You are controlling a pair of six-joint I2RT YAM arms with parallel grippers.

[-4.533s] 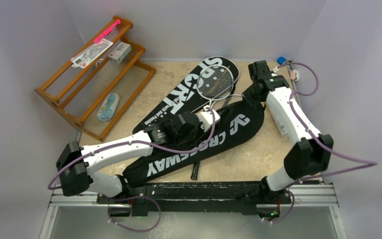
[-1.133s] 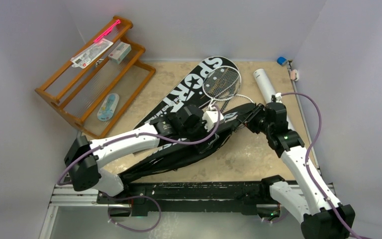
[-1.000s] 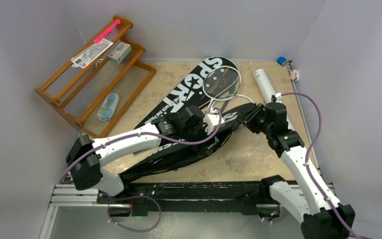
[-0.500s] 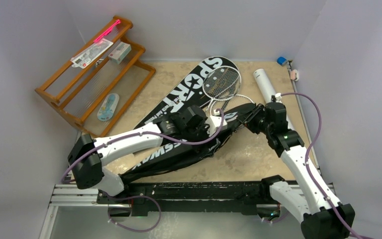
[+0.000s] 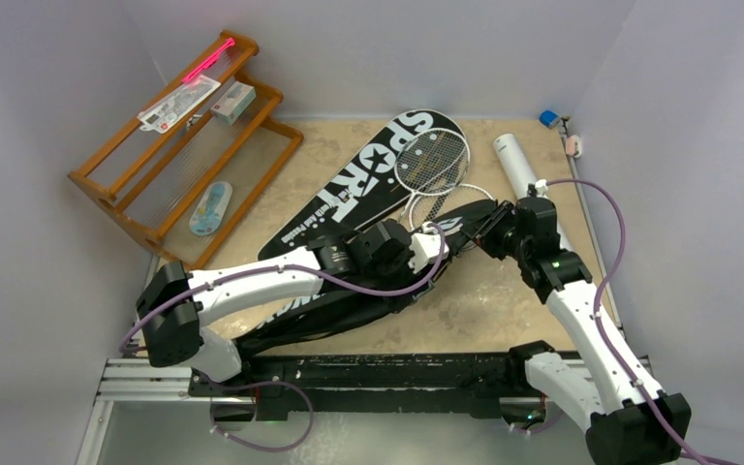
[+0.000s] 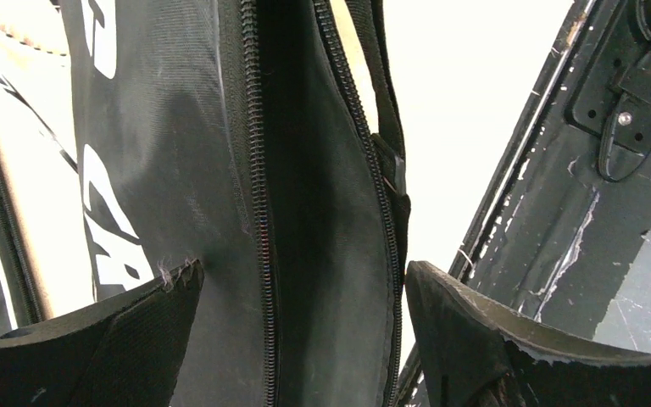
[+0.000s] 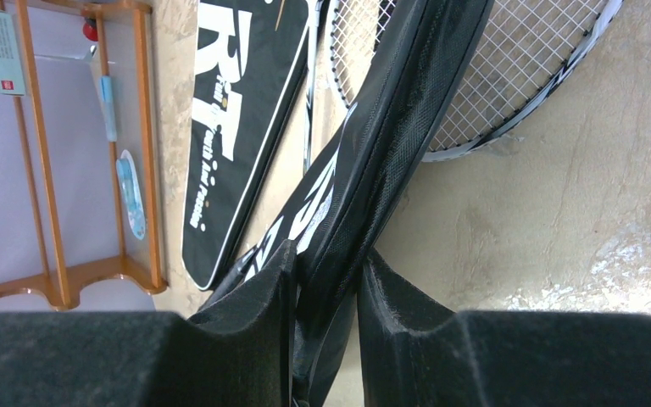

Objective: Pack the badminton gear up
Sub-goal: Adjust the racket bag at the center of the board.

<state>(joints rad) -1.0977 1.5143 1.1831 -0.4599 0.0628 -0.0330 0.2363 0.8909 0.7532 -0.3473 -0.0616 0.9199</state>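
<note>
Top external view: rack (image 5: pixel 170 155) sits at upper left. SPORT cover (image 5: pixel 368 174) lies slanted at upper centre, with a racket (image 5: pixel 433 160) head overlapping its right side. Below them the CROSSWAY cover (image 5: pixel 368 310) runs from lower left up to centre. Left gripper (image 6: pixel 301 339) hangs over its zip (image 6: pixel 258 212), jaws spread wide, gripping nothing. Right gripper (image 7: pixel 326 297) pinches the cover's upper end tight between its pads. Tube (image 5: pixel 515 160) lies at upper right, beside the right arm
</note>
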